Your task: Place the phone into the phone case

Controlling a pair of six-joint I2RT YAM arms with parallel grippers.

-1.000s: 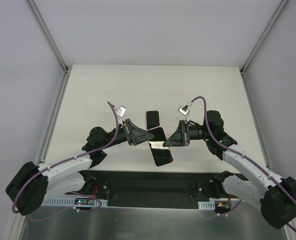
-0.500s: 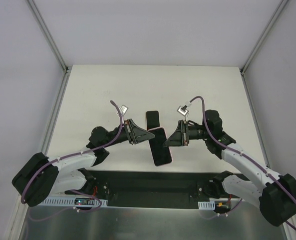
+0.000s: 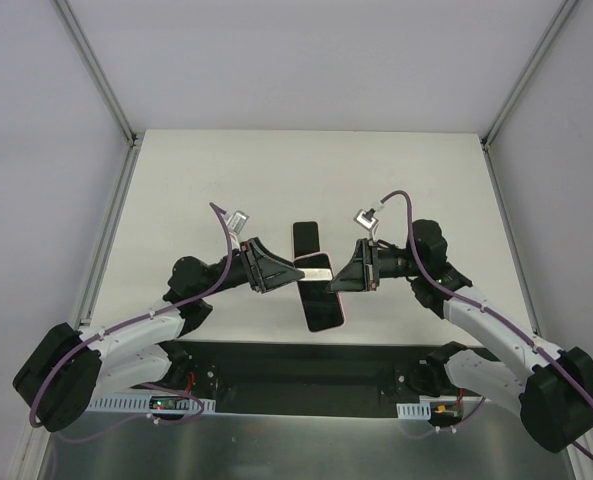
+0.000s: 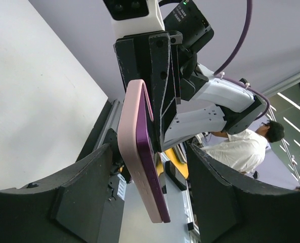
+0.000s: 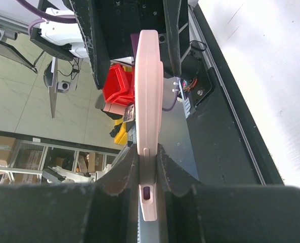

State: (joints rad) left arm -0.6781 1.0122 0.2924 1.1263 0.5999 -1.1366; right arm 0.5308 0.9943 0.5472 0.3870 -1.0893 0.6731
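A pink phone case [image 3: 318, 272] with a purple phone [image 3: 324, 308] seated in it hangs in the air between the two grippers. My right gripper [image 3: 340, 279] is shut on the case's edge; in the right wrist view the case [image 5: 148, 76] stands edge-on, pinched between the fingers [image 5: 148, 152]. My left gripper [image 3: 294, 272] is open around the other end. In the left wrist view the case [image 4: 132, 131] and the phone [image 4: 151, 172] sit between the spread fingers [image 4: 148, 152] with a gap on both sides.
A black phone-shaped slab [image 3: 306, 238] lies flat on the white table [image 3: 196, 190] just behind the grippers. The black base rail [image 3: 296, 365] runs along the near edge. Grey walls close the table on three sides.
The cased phone has tilted, so a light's reflection on its screen now shows as a bar between the grippers. The left gripper has opened wider. The right gripper keeps its hold.
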